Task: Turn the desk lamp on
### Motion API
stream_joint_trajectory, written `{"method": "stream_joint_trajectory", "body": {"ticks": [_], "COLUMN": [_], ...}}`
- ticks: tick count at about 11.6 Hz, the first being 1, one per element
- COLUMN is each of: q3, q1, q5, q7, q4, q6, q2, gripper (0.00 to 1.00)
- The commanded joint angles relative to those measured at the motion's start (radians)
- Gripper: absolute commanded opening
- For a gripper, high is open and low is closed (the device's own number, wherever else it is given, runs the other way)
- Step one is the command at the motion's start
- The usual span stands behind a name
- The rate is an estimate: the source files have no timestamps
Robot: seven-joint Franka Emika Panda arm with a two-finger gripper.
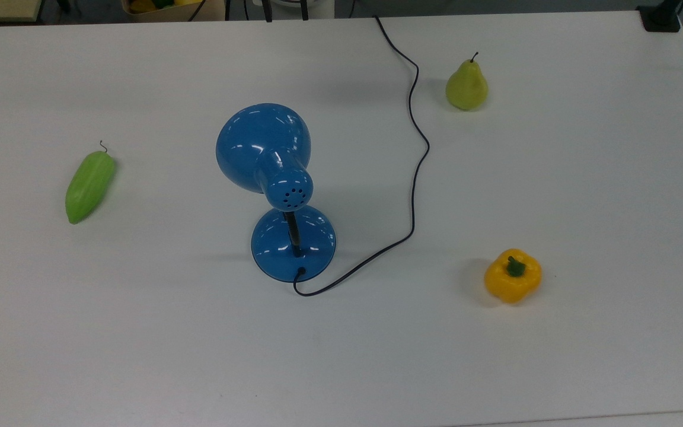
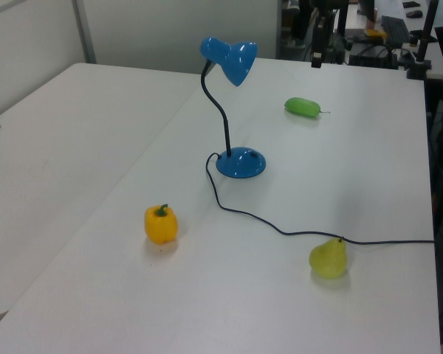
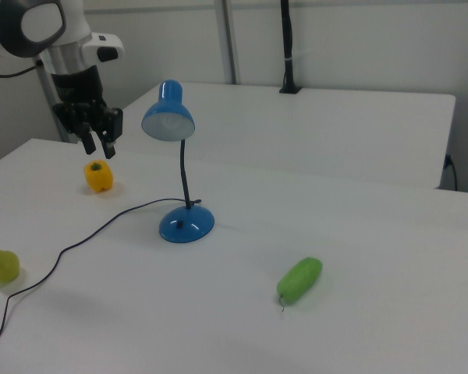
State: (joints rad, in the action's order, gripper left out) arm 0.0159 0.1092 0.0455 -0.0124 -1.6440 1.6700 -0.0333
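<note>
Lamp (image 1: 270, 172) unlit, upright on table (image 1: 584, 196). Gripper (image 3: 98, 144) hangs high, well apart, fingers spread. Risk: tall thin neck, off-centre push tips lamp; cord (image 1: 415, 160) may snag.

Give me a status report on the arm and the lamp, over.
Gripper open, fingers pointing down, hanging clear of the desk lamp. Lamp upright on table, untouched. Yellow pepper sits below the gripper in the right view; nothing blocking the lamp base.

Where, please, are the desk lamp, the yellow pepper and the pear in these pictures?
desk lamp (image 1: 293, 243): top view, on its round blue base.
yellow pepper (image 1: 512, 279): top view, on its yellow body just below the green stem.
pear (image 2: 328, 259): left view, on the middle of its body.
</note>
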Motion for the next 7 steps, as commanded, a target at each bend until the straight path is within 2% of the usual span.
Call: {"method": "stream_joint_trajectory", "body": {"ticks": [1,4,6,7], "q3": [0.007,0.006,0.004,0.003], "q1": [0.006,0.007,0.01,0.01], "q5": [0.004,0.005,0.007,0.007], "q7": [0.0,0.0,0.0,0.0], "q4": [0.01,0.01,0.009,0.009], "q6": [-0.012,-0.012,-0.01,-0.009], "q2": [0.006,0.007,0.01,0.012], "gripper": [0.3,0.17,0.01,0.0]}}
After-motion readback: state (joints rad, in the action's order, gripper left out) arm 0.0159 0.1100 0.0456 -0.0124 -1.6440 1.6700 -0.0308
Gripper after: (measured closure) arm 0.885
